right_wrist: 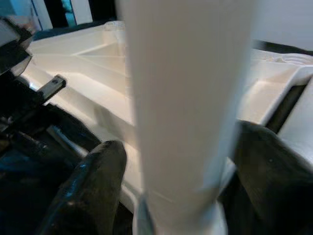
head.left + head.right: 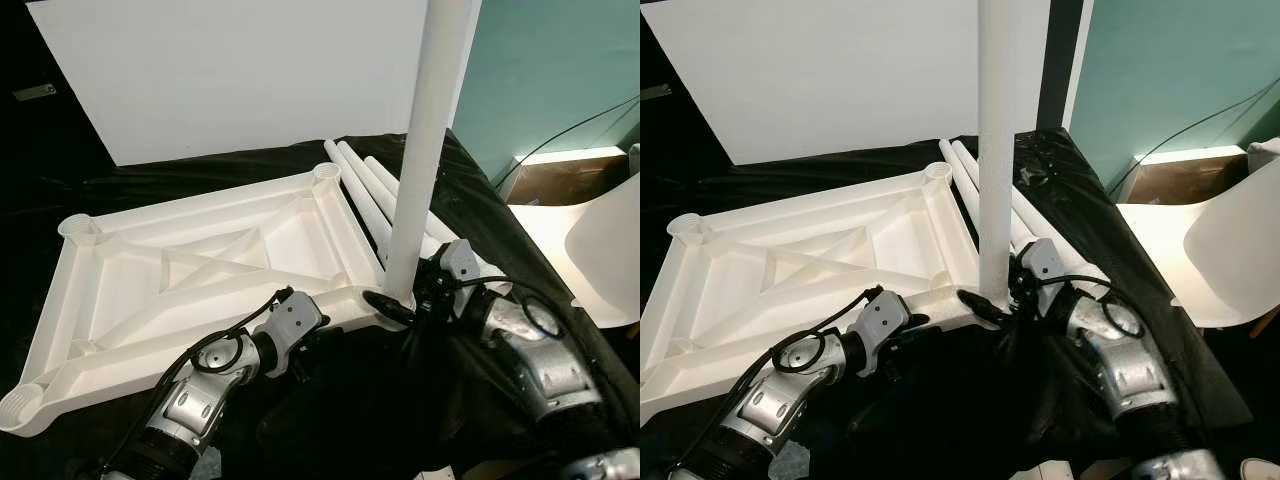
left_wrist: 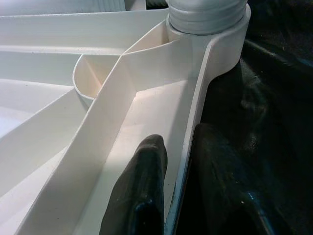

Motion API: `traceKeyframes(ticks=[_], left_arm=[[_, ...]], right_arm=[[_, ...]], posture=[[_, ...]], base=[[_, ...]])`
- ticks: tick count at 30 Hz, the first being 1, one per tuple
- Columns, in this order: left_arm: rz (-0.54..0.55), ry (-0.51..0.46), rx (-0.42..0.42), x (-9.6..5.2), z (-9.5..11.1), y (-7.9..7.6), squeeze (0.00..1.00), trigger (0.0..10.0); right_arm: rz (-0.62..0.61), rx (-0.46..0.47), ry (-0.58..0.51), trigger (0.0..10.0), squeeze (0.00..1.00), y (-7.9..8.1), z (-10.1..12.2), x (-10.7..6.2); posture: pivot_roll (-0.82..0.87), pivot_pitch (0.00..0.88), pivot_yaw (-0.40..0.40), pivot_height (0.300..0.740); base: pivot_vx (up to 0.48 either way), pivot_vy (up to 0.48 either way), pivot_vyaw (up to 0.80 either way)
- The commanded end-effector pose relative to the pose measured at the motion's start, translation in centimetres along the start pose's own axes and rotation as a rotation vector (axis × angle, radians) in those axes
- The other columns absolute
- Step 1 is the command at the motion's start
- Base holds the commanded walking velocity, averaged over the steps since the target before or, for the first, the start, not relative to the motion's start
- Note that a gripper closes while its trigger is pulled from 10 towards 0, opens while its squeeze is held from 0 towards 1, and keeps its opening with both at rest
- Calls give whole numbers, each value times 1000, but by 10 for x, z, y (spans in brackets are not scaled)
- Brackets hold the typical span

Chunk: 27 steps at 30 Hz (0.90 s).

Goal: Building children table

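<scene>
The white ribbed tabletop (image 2: 200,270) lies upside down on a black cloth. One white table leg (image 2: 425,150) stands upright in the socket (image 3: 205,19) at the near right corner. My right gripper (image 1: 181,161) is open around the base of this leg, with one black finger (image 1: 95,186) on each side of it. My left gripper (image 3: 178,142) is shut on the tabletop's rim just beside that corner, one finger (image 3: 142,196) inside the rim and the other outside. Several spare legs (image 2: 365,185) lie on the cloth behind the standing one.
A large white board (image 2: 250,70) leans upright behind the tabletop. A white chair (image 2: 600,250) stands at the right, with a cardboard box (image 2: 560,180) and a cable by the teal wall behind it. The black cloth (image 2: 480,200) drops off at the right.
</scene>
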<state>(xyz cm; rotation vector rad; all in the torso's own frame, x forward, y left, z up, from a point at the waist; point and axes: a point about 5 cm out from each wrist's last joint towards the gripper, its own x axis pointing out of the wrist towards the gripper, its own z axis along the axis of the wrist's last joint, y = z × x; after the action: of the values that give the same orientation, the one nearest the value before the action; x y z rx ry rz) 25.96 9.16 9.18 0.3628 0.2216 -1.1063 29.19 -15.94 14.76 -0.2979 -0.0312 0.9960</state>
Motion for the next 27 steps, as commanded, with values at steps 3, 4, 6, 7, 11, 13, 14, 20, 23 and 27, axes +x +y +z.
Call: traceKeyframes(ticks=[3, 4, 6, 7, 11, 13, 14, 20, 23, 27], left_arm=[[-125, 86, -53, 5, -21, -21, 0, 10000], [-126, 87, -54, 4, -22, -21, 0, 10000], [-128, 90, -54, 4, -22, -22, 0, 10000], [-128, 90, -54, 4, -22, -22, 0, 10000], [-129, 92, -53, 4, -22, -22, 0, 10000], [-128, 93, -52, 4, -23, -22, 0, 10000], [-128, 94, -52, 3, -23, -22, 0, 10000], [-127, 96, -52, 2, -24, -23, 0, 10000], [-126, 99, -53, 1, -25, -24, 0, 10000], [-126, 101, -58, 0, -26, -25, 0, 10000]], right_arm=[[58, 26, 9, 0, 0, -1, 1, 1], [65, 21, 13, 0, 0, -2, 2, 1], [72, 20, 20, 0, 0, -2, 0, 0], [72, 20, 20, 0, 0, -2, 0, 0], [-33, 65, -26, 0, 0, 4, -3, 6], [-219, 120, -64, 0, 0, 8, -9, 11], [-296, 145, -72, 0, 0, 9, -12, 12], [-499, 177, -81, 0, 0, 21, -21, 9], [-563, 202, -86, 0, 0, 25, -22, 7], [-567, 200, -91, 4863, 0, 24, -20, 9]], posture=[[-23, 0, 30, 740], [-24, 0, 31, 740], [-23, 0, 31, 740], [-23, 0, 31, 740], [-21, 0, 30, 740], [-14, 0, 28, 740], [-14, 0, 28, 740], [-6, 0, 28, 740], [-2, 0, 24, 740], [-10, 0, 25, 740]], base=[[0, 0, 0], [0, 0, 0], [0, 0, 0], [0, 0, 0], [0, 0, 0], [0, 0, 0], [0, 0, 0], [0, 0, 0], [0, 0, 0], [0, 0, 0]])
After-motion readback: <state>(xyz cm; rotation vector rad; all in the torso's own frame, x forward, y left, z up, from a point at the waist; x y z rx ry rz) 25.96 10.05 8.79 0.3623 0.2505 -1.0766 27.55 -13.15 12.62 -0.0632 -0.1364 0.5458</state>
